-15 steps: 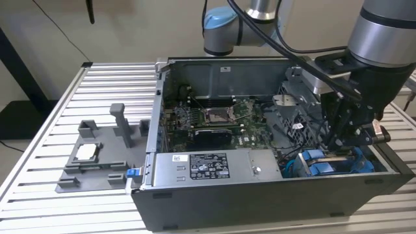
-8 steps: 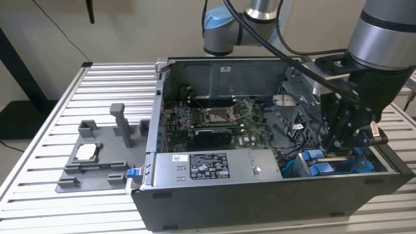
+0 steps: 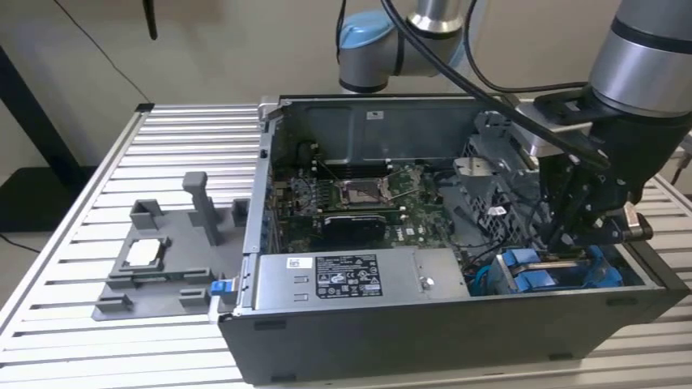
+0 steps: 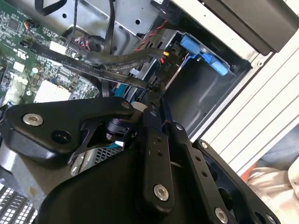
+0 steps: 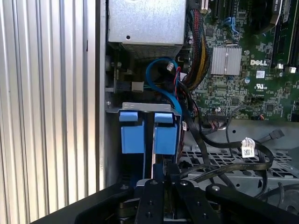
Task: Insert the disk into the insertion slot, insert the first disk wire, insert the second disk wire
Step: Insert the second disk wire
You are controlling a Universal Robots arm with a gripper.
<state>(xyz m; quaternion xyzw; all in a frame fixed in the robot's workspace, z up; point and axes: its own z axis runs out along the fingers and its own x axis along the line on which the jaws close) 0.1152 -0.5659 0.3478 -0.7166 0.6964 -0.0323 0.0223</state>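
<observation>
Disk: blue carrier (image 3: 562, 271) sits low in the drive bay at the front corner of the case (image 3: 433, 340), on the exterior view's right. In the first wrist view two blue tabs (image 5: 149, 135) stand side by side in the bay mouth; can't tell which is the task disk, or if it's fully seated.
Gripper: gripper (image 3: 573, 235) hangs straight over the bay, tips just above the blue carrier. In the second wrist view its linkage (image 4: 154, 154) leaves most of the bay in view.
Jaws: look drawn close together in the first wrist view, tips at or touching the divider between the tabs. They most likely clamp something; can't tell what.
Wires: black cables (image 5: 224, 154) loop across the perforated cage right beside the gripper; a blue cable (image 5: 161, 77) arcs behind the bay. Flat black cable (image 4: 117, 60) runs toward the bay end in the second wrist view.
Risk 1: fingers snag a loose cable, since the loops lie so close.
Risk 2: a skewed carrier jams in the rails if pressed off-centre.
Risk 3: a connector offered at a tilt misses its socket or bends it.
Board: motherboard (image 3: 357, 198) well apart from the gripper, low risk.
</observation>
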